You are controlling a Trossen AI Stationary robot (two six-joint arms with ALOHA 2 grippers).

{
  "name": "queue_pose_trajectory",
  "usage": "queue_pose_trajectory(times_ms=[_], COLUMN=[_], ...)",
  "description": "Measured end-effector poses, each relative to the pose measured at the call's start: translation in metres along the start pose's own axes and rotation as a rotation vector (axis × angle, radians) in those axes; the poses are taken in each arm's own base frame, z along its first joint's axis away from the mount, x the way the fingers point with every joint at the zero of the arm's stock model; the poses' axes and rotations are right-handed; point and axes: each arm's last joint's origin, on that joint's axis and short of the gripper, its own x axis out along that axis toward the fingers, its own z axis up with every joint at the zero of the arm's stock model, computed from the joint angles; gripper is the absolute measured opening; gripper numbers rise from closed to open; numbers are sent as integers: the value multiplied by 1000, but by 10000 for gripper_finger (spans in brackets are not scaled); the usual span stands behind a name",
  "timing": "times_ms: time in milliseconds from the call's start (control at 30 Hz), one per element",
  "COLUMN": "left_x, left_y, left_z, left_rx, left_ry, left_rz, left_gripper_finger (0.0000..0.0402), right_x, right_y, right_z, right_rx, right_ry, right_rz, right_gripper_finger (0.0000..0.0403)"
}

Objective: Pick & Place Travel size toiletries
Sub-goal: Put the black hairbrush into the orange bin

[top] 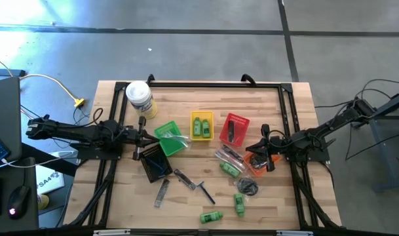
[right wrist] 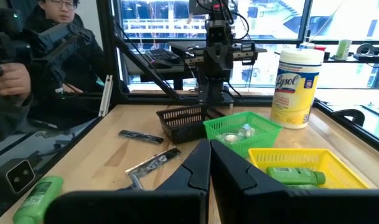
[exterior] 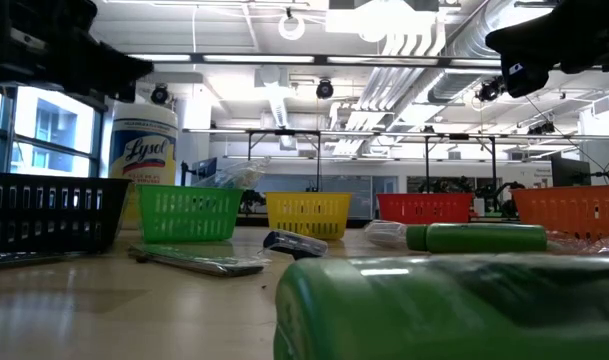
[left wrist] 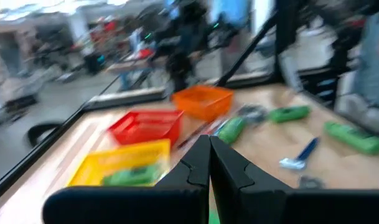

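Travel size toiletries lie scattered across the wooden worktop [top: 186, 196]: green mini bottles [top: 211, 216] near its front edge, a blue razor [top: 203, 189] mid-table, two more bottles inside the yellow basket [top: 201, 125]. The left gripper [top: 143, 136] hangs between the green basket [top: 170, 139] and black basket [top: 154, 160], jaws pressed together, empty. The right gripper [top: 255, 149], jaws likewise closed, hovers over the orange basket [top: 259, 164].

Left hand [top: 141, 137] closed beside green basket [top: 170, 139]; right hand [top: 250, 149] closed over orange basket [top: 259, 163].
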Motion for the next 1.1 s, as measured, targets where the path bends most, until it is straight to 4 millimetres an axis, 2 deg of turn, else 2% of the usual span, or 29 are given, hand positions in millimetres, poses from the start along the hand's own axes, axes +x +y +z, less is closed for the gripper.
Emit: queue_pose_trajectory(times_ms=[100,567,1100], left_x=[2,17,21], left_y=[-2,-1,-1], left_z=[4,0,-1], left_rx=[-3,-6,-4], left_ry=[-47,-38,-42], left_rz=[-73,-58,-53], left_gripper_finger=[0,0,0], right_x=[0,1,4], right_y=[0,0,2], right_z=[0,-1,-5], right_rx=[0,-1,-14], right_ry=[0,9,39], right_rz=[4,6,1], right_gripper_finger=[3,3,3])
